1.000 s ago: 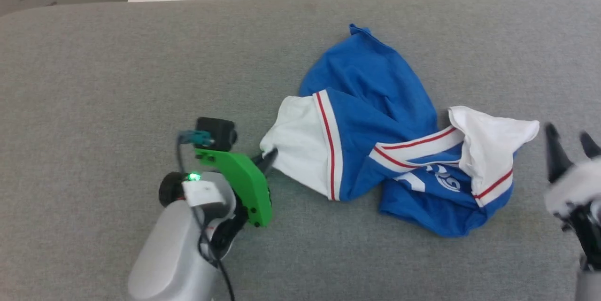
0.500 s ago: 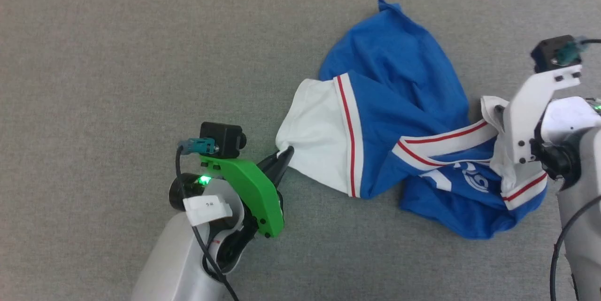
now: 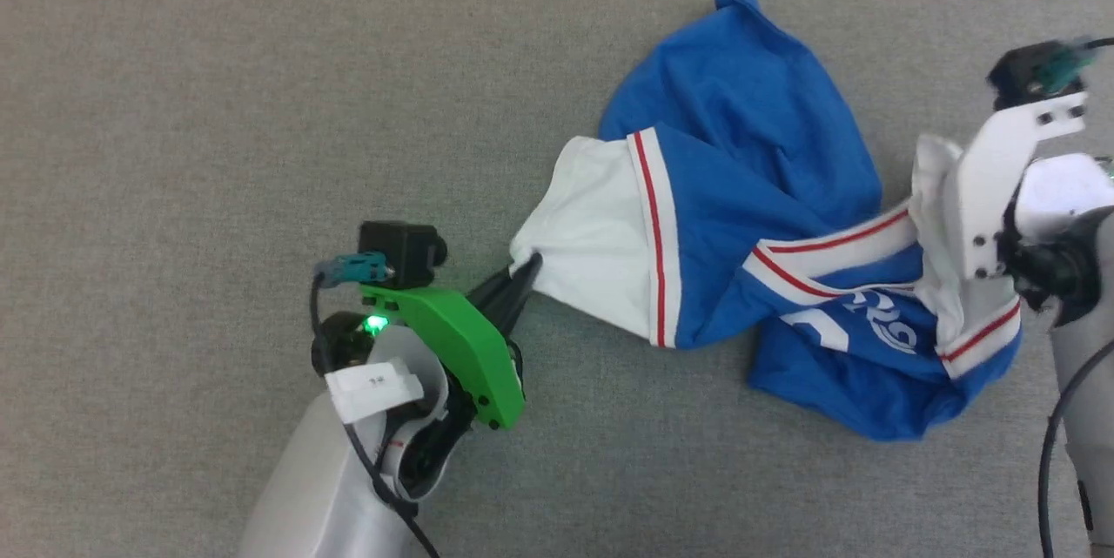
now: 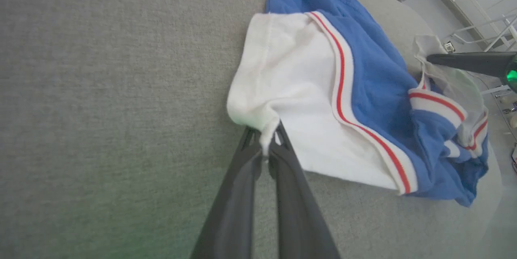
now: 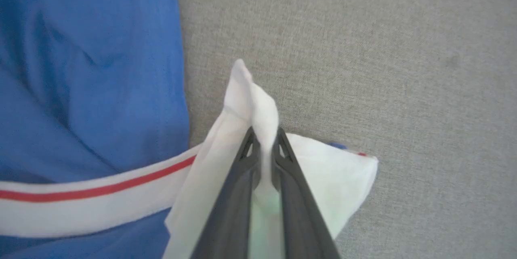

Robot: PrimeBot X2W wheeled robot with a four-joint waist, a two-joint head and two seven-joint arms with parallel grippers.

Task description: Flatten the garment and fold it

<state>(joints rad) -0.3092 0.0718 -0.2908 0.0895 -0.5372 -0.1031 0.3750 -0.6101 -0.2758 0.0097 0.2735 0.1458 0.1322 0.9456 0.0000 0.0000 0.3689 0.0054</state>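
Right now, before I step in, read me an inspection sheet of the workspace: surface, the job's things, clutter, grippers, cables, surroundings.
Surface: grey cloth-covered table, flat.
Job's things: garment, a blue jersey with white sleeves and red-and-white trim, crumpled, not yet flattened or folded.
Clutter: nothing seen.
Grippers: left gripper, jaws shut on the edge of one white sleeve; right gripper, jaws shut on the other white sleeve.
Cables: left-wrist cable, black, looping off the wrist; right-arm cable, black, running beside the arm.
Surroundings: white rails beyond the table's edge, in the left wrist view.
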